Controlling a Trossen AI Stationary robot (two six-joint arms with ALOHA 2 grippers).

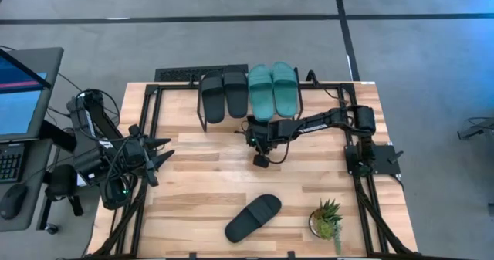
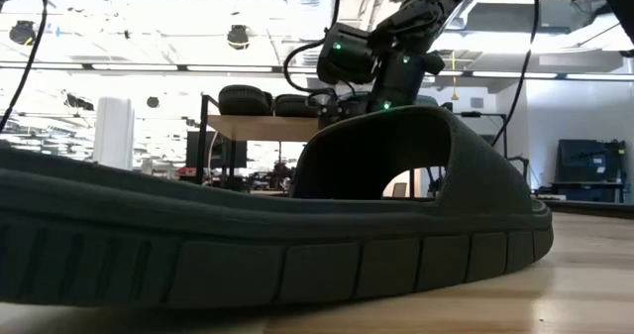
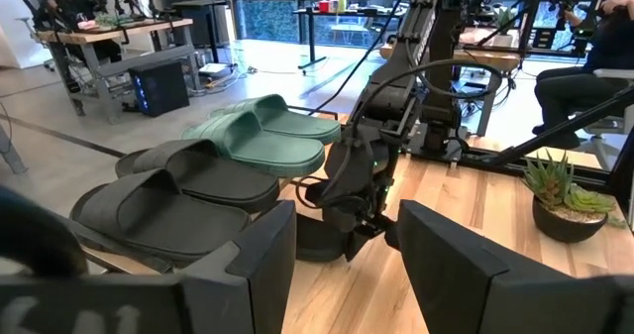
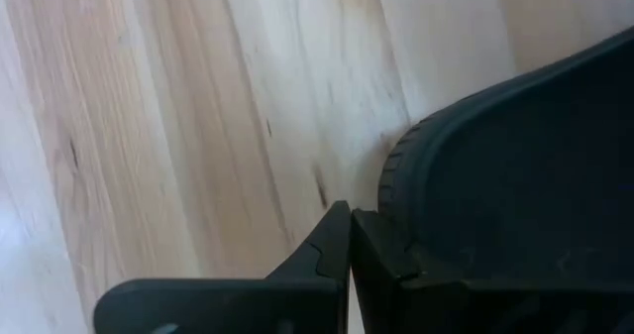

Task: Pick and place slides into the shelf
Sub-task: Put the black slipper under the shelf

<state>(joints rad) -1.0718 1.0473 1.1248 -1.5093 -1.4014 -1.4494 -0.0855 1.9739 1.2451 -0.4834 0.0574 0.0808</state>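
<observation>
The shelf stands at the table's far middle. Two black slides and two teal slides lie side by side on its top board. A fifth slide, black, lies sole down on the table near the front edge and fills the low view. My right gripper is shut, just in front of the shelf, pointing down beside the rounded end of another black slide that lies on the table. My left gripper is open and empty at the table's left. My right gripper comes from above with its fingers shut together. The outer side of one finger lies against the ribbed rim of the black slide's rounded end. That end rests on the table. The rest of the slide is out of frame.
A potted plant stands at the front right, close to the loose slide. Black frame rails run along the table's left and right sides. A monitor and keyboard stand off the left edge. A seated person is beyond the table.
</observation>
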